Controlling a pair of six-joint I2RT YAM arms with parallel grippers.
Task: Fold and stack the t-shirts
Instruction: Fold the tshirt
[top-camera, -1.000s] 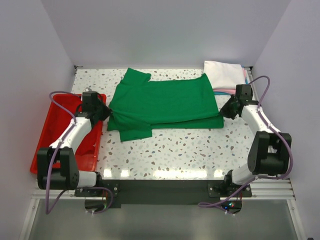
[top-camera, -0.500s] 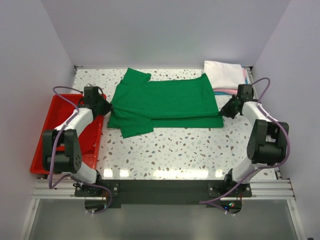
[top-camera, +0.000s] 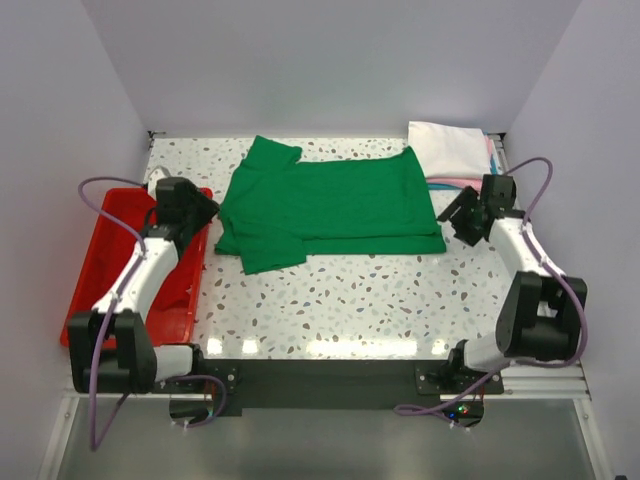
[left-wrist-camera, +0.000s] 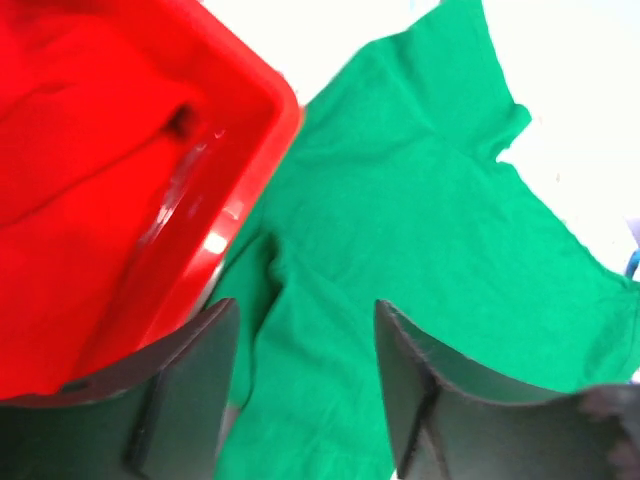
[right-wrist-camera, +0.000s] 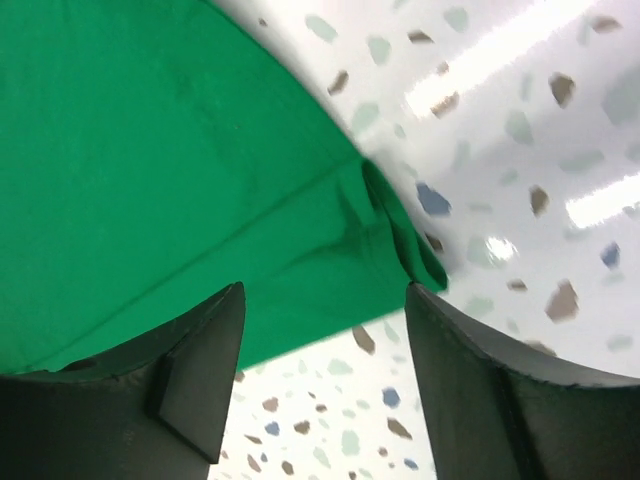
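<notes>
A bright green t-shirt (top-camera: 330, 205) lies flat across the middle of the table, folded lengthwise, with one sleeve at the back left and one at the front left. Its cloth shows in the left wrist view (left-wrist-camera: 430, 230) and the right wrist view (right-wrist-camera: 170, 170). My left gripper (top-camera: 206, 210) hovers open just off the shirt's left edge, with nothing between its fingers (left-wrist-camera: 190, 390). My right gripper (top-camera: 458, 217) stands open beside the shirt's right front corner (right-wrist-camera: 415, 260), which lies free on the table. Folded white, pink and light blue t-shirts (top-camera: 450, 150) are stacked at the back right.
A red plastic tray (top-camera: 100, 270) sits on the left beside the table, close under my left arm; its rim (left-wrist-camera: 250, 190) touches the shirt's edge in the wrist view. Speckled tabletop (top-camera: 350, 300) shows in front of the shirt. White walls close in the back and both sides.
Both grippers have opened and let go of the green shirt's ends. The left one has drawn back slightly outward, and the shirt has settled flat.
</notes>
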